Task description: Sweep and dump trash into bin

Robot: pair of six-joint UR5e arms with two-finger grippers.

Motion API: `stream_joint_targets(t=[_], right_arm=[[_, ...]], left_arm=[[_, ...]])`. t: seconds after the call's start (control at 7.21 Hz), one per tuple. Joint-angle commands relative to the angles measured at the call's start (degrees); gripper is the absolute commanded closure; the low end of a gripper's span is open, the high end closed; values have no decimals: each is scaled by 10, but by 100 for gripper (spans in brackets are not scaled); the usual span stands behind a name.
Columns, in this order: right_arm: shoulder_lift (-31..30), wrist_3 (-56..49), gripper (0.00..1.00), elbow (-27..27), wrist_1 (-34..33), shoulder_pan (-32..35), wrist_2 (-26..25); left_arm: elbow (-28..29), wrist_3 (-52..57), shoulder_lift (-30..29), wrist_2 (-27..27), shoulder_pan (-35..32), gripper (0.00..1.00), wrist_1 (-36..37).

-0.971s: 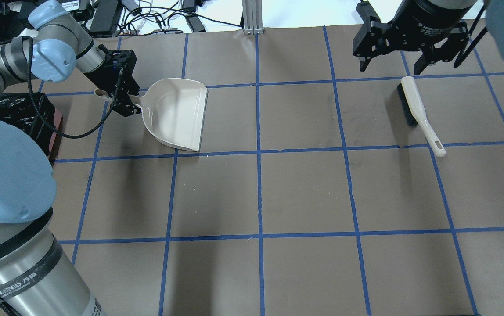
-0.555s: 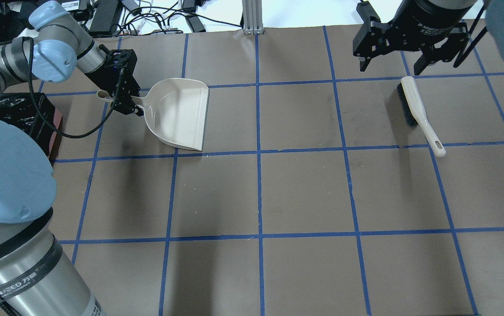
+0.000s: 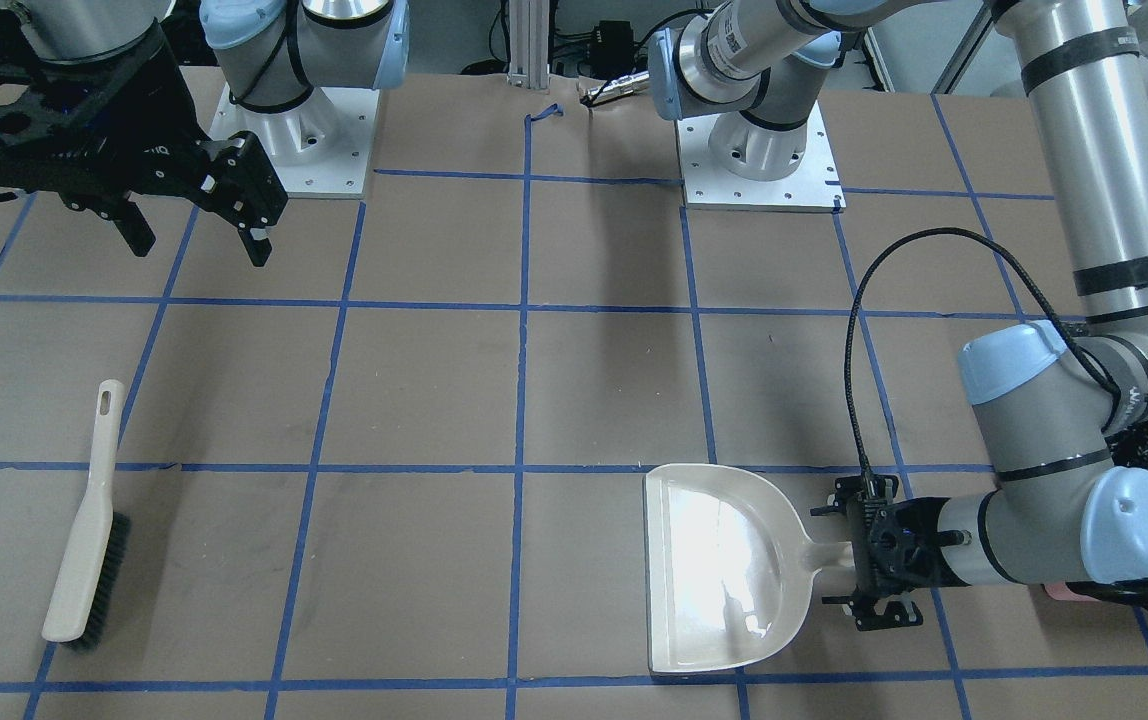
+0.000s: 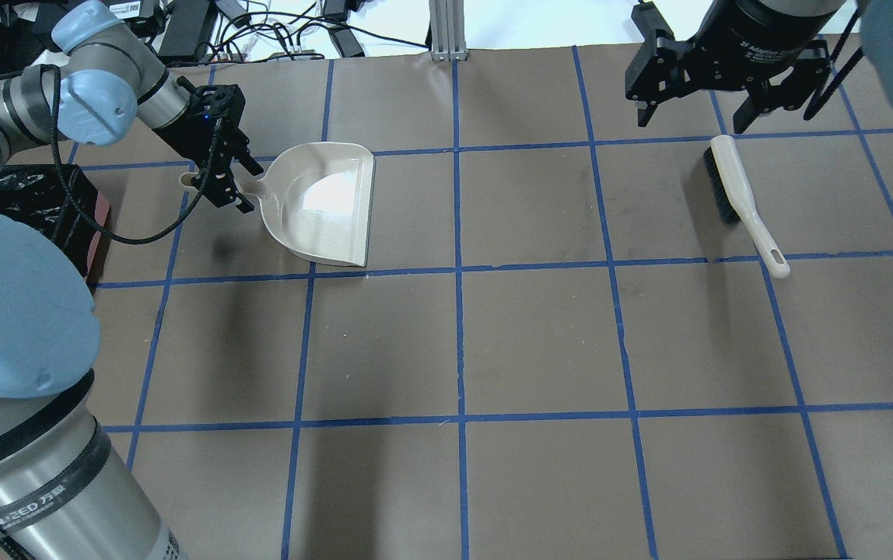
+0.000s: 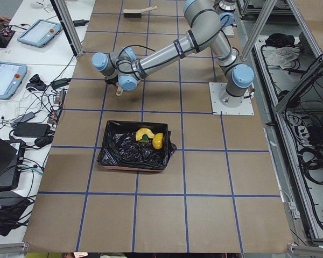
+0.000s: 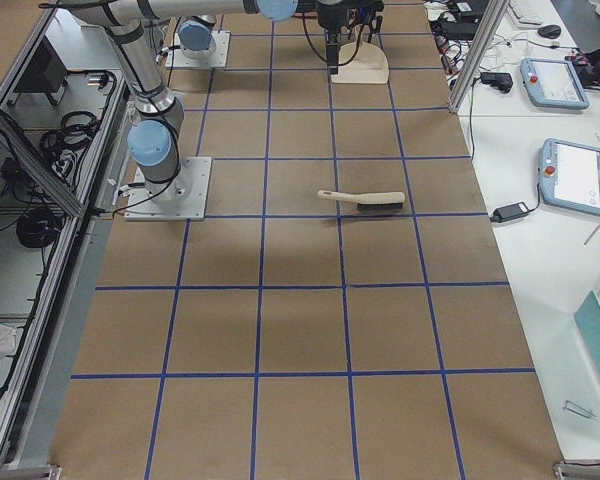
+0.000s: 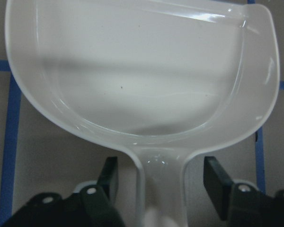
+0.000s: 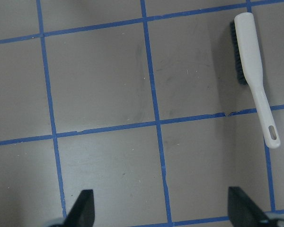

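1. Left end effector (image 7: 161, 165) is spread, straddling the dustpan (image 4: 322, 202) handle without gripping it.
2. Right end effector (image 4: 691, 123) hangs spread above the desk (image 4: 540, 342), near the brush (image 4: 734, 183).
3. Trash (image 5: 151, 137) lies inside the bin (image 5: 116, 156).

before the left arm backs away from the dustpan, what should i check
1. Left gripper open around the dustpan handle: ok, gaps show on both sides in the wrist view.
2. Dustpan emptied: ok, nothing lies in it.
3. Trash in the bin: ok, yellow pieces lie inside; whether all three, cannot tell.
4. Dustpan resting flat on the table: ok.
5. Right gripper open, apart from the brush: ok.
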Motion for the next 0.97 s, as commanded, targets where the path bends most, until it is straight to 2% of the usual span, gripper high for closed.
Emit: stream_joint_targets(t=[0.0,0.28,0.42,0.83], right_arm=[[0,0,0,0,0,0,0],[0,0,0,0,0,0,0],[0,0,0,0,0,0,0],[0,0,0,0,0,0,0]], left_arm=[[9,-3,23,5,1,0,-1],[9,-28,69,16,1,0,-16],[8,-54,98,21,0,0,-46],[6,-225,163,27,-8,0,-93]])
